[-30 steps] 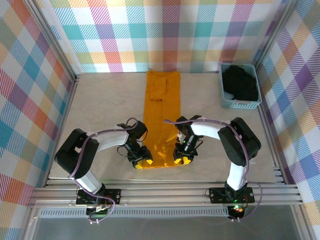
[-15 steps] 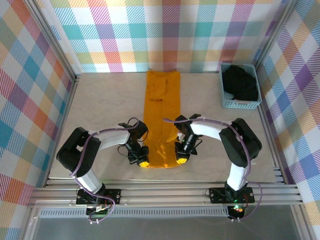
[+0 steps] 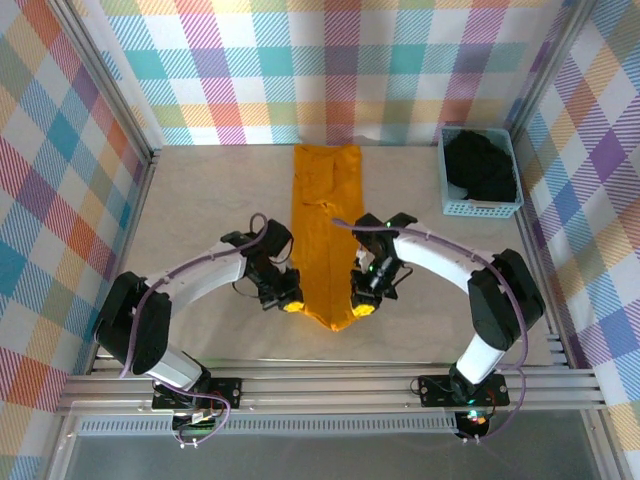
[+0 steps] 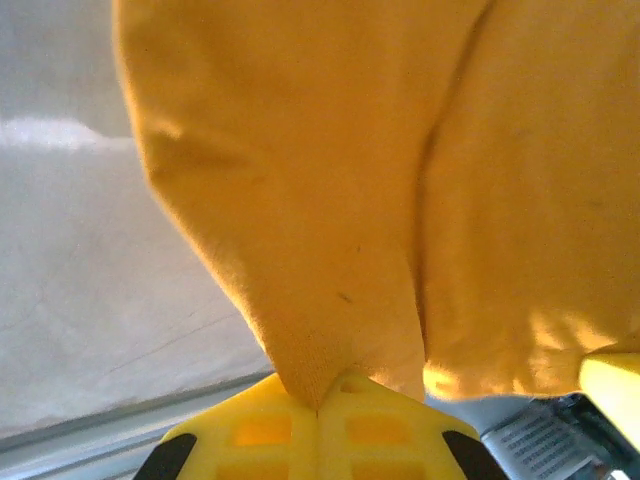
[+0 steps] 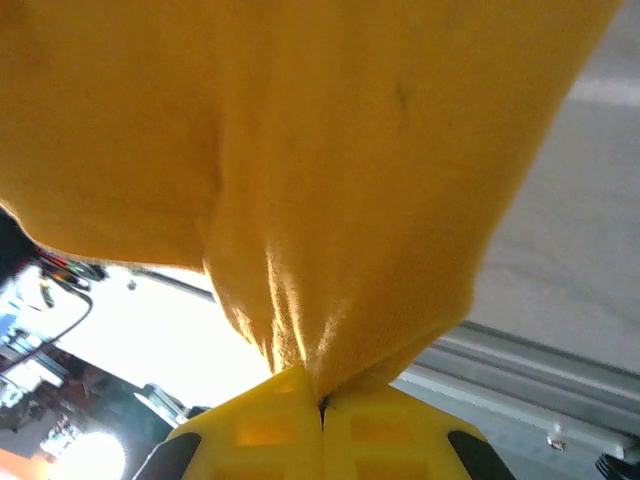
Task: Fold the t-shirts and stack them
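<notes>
Checked walls (image 3: 90, 120) ring the pale tabletop (image 3: 200, 200) I'm working over. My left claw (image 3: 292, 305) is pinched tight on the near left corner of the orange shirt (image 3: 325, 230), and my right claw (image 3: 360, 308) is clamped on its near right corner. Between them the hem sags to a point. Beyond that, the shirt runs as a narrow strip to the far edge. A black garment (image 3: 482, 168) fills the blue basket (image 3: 446, 205) in the far right corner.
</notes>
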Action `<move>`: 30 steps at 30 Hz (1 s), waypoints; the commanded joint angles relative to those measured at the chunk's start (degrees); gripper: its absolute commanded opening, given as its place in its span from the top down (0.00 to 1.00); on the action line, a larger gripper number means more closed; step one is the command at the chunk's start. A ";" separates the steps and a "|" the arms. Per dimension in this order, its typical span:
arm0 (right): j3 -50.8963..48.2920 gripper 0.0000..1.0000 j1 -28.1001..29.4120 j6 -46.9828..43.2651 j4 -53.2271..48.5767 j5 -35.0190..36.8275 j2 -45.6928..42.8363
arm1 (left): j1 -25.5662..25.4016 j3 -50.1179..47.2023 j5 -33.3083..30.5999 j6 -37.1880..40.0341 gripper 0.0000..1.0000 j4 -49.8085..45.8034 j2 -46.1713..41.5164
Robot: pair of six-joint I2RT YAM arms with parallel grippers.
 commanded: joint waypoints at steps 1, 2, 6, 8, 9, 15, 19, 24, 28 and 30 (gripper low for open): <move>7.57 1.00 -4.80 -0.27 -3.48 2.33 3.44 | 3.29 5.60 -3.47 -2.35 1.00 -0.65 0.93; 10.20 1.00 -6.32 -0.55 -3.71 2.37 4.98 | 4.41 7.40 -4.17 -2.75 1.00 -0.32 2.13; 22.32 1.00 -10.79 -2.30 -5.21 2.88 12.50 | 8.55 14.07 -6.28 -5.61 1.00 4.11 7.88; 28.06 1.00 -12.59 -2.78 -6.24 3.45 16.65 | 10.01 18.26 -7.31 -5.94 1.00 4.97 11.27; 31.34 1.00 -13.55 -2.96 -6.44 3.70 18.78 | 10.56 20.54 -8.05 -5.91 1.00 5.07 13.06; 52.32 1.00 -16.84 -4.04 -11.70 5.19 32.38 | 14.25 29.76 -8.31 -4.80 1.00 6.90 22.95; 62.64 1.00 -18.52 -3.99 -14.69 5.28 39.67 | 15.81 35.42 -8.41 -3.66 1.00 7.21 28.14; 67.67 1.00 -19.47 -3.36 -15.33 4.06 44.78 | 16.19 41.46 -7.16 -2.04 1.00 6.39 34.36; 69.05 1.00 -19.84 -2.66 -13.81 1.88 47.41 | 16.27 43.36 -5.90 -1.98 1.00 7.25 37.15; 70.34 1.00 -19.94 -2.63 -13.74 1.63 48.81 | 16.36 44.47 -6.01 -1.69 1.00 6.72 38.40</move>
